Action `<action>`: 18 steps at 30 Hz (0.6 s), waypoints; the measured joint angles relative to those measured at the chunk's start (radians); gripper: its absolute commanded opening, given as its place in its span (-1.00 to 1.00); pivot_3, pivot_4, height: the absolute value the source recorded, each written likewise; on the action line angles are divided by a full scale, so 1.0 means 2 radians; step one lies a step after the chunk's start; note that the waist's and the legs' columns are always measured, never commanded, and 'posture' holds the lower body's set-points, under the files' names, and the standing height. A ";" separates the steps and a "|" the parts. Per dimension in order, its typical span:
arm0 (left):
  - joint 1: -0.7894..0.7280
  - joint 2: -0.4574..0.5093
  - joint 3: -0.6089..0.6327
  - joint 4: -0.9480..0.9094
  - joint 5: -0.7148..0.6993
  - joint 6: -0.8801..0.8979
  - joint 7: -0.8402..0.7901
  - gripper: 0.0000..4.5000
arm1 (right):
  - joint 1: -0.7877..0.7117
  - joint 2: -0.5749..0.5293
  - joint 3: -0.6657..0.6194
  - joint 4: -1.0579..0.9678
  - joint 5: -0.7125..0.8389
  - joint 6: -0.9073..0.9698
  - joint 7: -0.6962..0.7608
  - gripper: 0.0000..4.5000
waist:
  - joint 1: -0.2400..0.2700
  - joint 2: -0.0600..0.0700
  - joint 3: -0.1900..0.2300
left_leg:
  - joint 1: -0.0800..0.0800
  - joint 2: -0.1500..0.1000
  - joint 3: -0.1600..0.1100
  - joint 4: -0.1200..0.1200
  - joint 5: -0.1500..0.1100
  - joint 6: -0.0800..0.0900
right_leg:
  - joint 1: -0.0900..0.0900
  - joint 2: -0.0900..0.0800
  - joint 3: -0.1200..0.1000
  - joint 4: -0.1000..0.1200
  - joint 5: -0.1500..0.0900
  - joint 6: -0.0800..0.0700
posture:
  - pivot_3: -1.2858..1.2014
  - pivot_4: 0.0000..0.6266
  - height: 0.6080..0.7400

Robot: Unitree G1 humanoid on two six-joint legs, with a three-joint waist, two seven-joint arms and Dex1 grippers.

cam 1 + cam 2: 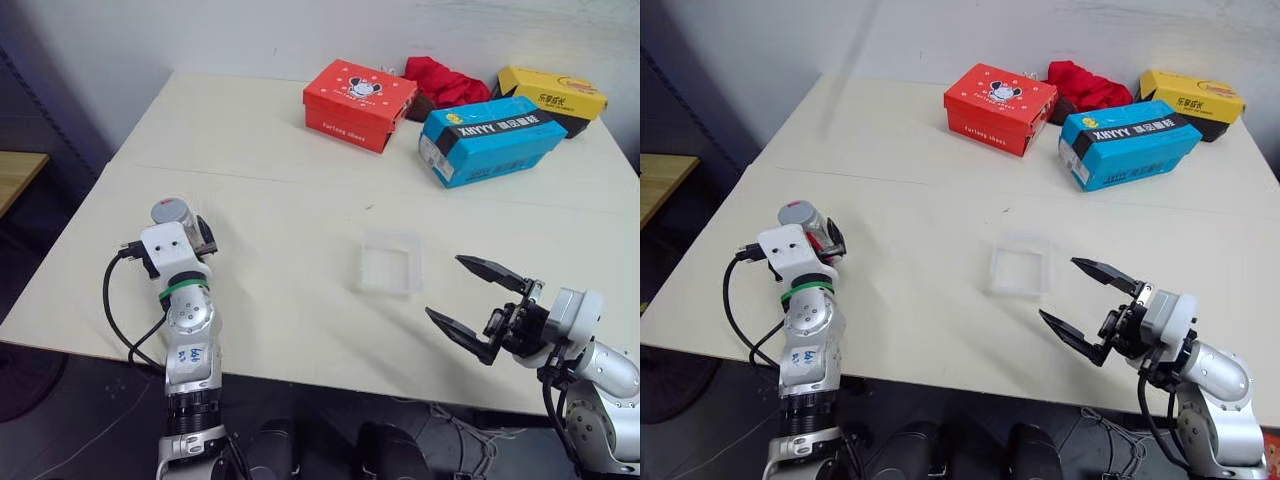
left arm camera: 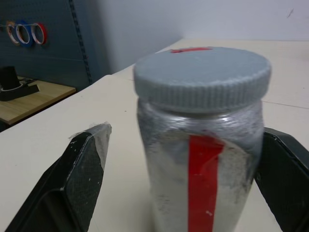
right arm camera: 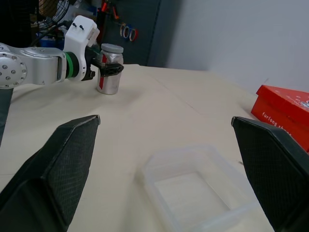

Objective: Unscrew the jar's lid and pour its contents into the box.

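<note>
Left gripper (image 2: 178,183) is wide open, fingers (image 2: 79,179) on either side of the jar (image 1: 176,222), one finger clearly apart from the glass, the other close beside it; contact there can't be judged. No grip on it. Jar stands upright on the table (image 1: 270,180) at the near left, red label stripe facing the wrist camera, lid (image 2: 202,77) on.

Right gripper (image 1: 478,306) is also wide open and empty, hanging over the near right edge of the table. The box (image 1: 391,262) lies on the table just left and slightly far of its fingertips, not touching them. Box sits well apart from the jar, to the jar's right, looks empty. Contents of the jar can't be made out through the wall.

Count: one jar, one lid, one clear box, two grippers. Far side of the table: three shoe boxes – red shoe box (image 1: 359,103), blue shoe box (image 1: 491,139), yellow shoe box (image 1: 552,96) – plus one red cloth (image 1: 443,81) between the red and yellow ones.
</note>
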 measured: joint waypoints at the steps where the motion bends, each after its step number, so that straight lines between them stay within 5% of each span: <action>1: -0.004 0.000 0.000 0.008 -0.001 -0.005 -0.003 0.98 | 0.000 -0.001 0.000 -0.009 0.000 0.004 -0.006 1.00 | 0.000 0.000 0.000 | 0.000 0.000 0.000 0.000 0.000 0.000 | 0.000 0.000 0.000 0.000 0.000 0.000 | 0.03 -0.52 1.00; 5: -0.013 0.004 -0.001 0.026 -0.001 -0.013 -0.010 0.72 | 0.000 -0.004 0.000 -0.027 0.000 0.017 -0.021 1.00 | -0.001 0.000 0.000 | 0.000 0.000 0.000 0.000 0.000 0.000 | 0.000 0.000 0.000 0.000 0.000 0.000 | 0.03 -0.52 1.00; 10: -0.013 0.011 -0.001 0.035 0.000 -0.022 -0.010 0.04 | 0.000 -0.004 0.000 -0.030 -0.001 0.027 -0.034 1.00 | -0.001 0.000 0.000 | 0.000 0.000 0.000 0.000 0.000 0.000 | 0.000 0.001 0.000 0.000 0.000 0.000 | 0.03 -0.52 1.00; 15: -0.013 0.024 0.000 0.038 -0.012 -0.035 -0.032 0.04 | 0.000 -0.004 0.001 -0.033 -0.007 0.033 -0.040 1.00 | -0.001 0.000 0.000 | 0.000 0.000 0.000 0.000 0.000 0.000 | 0.000 0.001 0.000 0.000 0.000 0.000 | 0.03 -0.52 1.00; 18: -0.013 0.081 0.007 0.034 -0.089 -0.054 -0.145 0.04 | 0.001 -0.003 0.002 -0.034 -0.012 0.033 -0.044 1.00 | -0.004 0.000 0.000 | 0.000 0.001 0.000 0.000 0.000 0.000 | -0.001 0.001 0.000 0.000 0.000 0.000 | 0.03 -0.52 1.00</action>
